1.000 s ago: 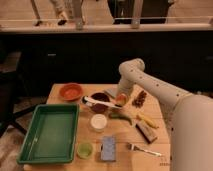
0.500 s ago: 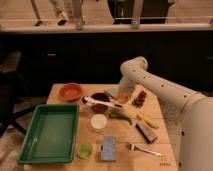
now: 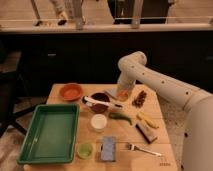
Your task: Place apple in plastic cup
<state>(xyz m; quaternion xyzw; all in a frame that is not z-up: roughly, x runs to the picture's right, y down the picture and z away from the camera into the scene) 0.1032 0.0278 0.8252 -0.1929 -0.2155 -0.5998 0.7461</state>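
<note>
The apple (image 3: pixel 123 95) is a small red-orange round fruit at the back middle of the wooden table (image 3: pixel 160 135). My gripper (image 3: pixel 122 92) holds it above the table, at the end of the white arm that comes in from the right, and its lower part hides the top of the apple. The plastic cup (image 3: pixel 84 150) is a small light green cup near the table's front edge, just right of the green tray (image 3: pixel 50 133). It stands well away from the gripper, to the front left.
An orange bowl (image 3: pixel 71 91) is at the back left. A dark bowl with a white utensil (image 3: pixel 100 102), a white cup (image 3: pixel 98 122), a green pepper (image 3: pixel 121 117), a banana (image 3: pixel 148 120), a blue sponge (image 3: pixel 108 148), a fork (image 3: pixel 142 148) and a dark snack pile (image 3: pixel 139 98) crowd the middle and right.
The gripper holds the apple at the back of the table; it is higher than before. The apple has moved up with it; nothing else has moved.
</note>
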